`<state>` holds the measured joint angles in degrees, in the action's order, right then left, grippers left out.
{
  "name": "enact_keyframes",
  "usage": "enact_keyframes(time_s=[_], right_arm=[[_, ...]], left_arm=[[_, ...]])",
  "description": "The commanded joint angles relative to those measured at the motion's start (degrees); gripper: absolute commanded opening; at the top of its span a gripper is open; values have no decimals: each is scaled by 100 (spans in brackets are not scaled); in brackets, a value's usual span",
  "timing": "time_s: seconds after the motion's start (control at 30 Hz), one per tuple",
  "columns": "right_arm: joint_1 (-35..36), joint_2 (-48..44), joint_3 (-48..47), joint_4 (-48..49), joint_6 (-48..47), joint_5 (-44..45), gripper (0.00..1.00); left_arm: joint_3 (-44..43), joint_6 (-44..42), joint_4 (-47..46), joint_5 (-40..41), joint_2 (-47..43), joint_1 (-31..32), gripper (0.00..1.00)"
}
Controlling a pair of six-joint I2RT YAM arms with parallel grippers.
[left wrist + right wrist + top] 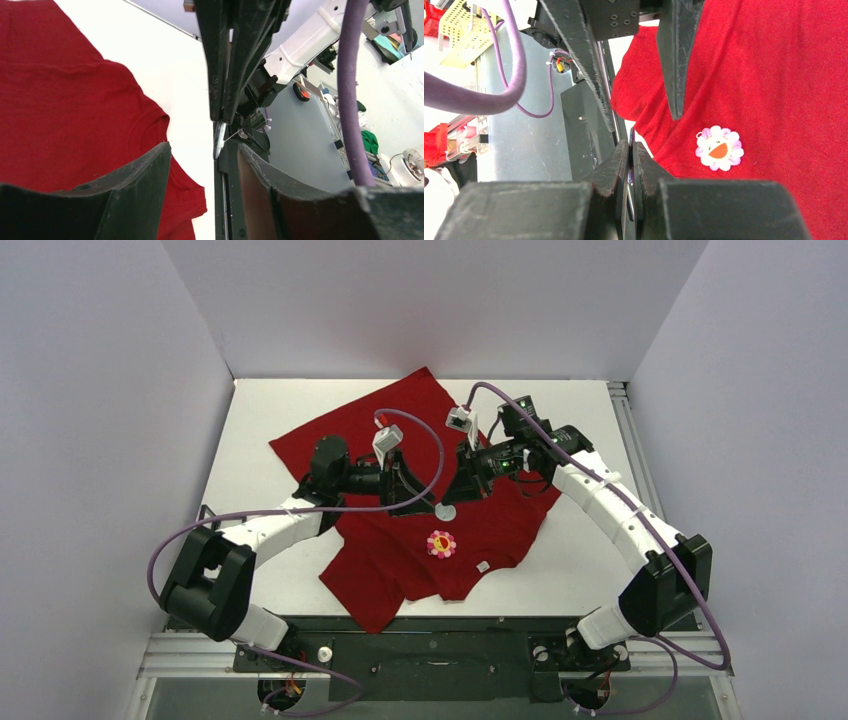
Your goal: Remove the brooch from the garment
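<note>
The dark-red T-shirt (400, 440) lies spread on the white table. The pink flower brooch (441, 543) sits on its front part, face up, and also shows in the right wrist view (719, 148). My right gripper (452, 502) is shut on a thin silvery disc (446, 511) with a wire pin, held edge-on between its pads (630, 150), just above and behind the brooch. My left gripper (424, 500) is open and empty, its fingers (155, 165) either side of that disc (219, 140) without touching it. Both grippers hover over the shirt, tip to tip.
A small white tag (482, 566) lies at the shirt's neckline near the front right. Bare white table (260, 420) surrounds the shirt. Grey walls enclose the left, back and right. The black base rail (430, 640) runs along the near edge.
</note>
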<state>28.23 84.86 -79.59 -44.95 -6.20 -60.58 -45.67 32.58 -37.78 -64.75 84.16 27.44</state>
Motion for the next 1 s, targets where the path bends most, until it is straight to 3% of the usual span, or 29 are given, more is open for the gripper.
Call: enact_keyframes(time_s=[0.0,0.6,0.7,0.8,0.83,0.87,0.97], right_arm=[[50,-226,17,150,-21,-252,0],[120,-176,-8,126,-11,-253,0],[128,-158,-17,126,18,-261,0],[130,-148,-33,138,11,-239,0],[100,-155,-49,147,-1,-215,0],[62,-185,-83,155,-1,-169,3],[-323,-278,-167,404,237,-177,29]], left_arm=[[-150,-245,107,59,37,108,43],[-188,16,-268,-5,126,270,29],[-143,289,-627,-53,138,265,22],[-75,609,-1059,-102,155,262,2],[-57,763,-1235,-89,160,257,0],[-32,861,-1273,-81,161,242,0],[27,1011,-1422,-50,182,120,0]])
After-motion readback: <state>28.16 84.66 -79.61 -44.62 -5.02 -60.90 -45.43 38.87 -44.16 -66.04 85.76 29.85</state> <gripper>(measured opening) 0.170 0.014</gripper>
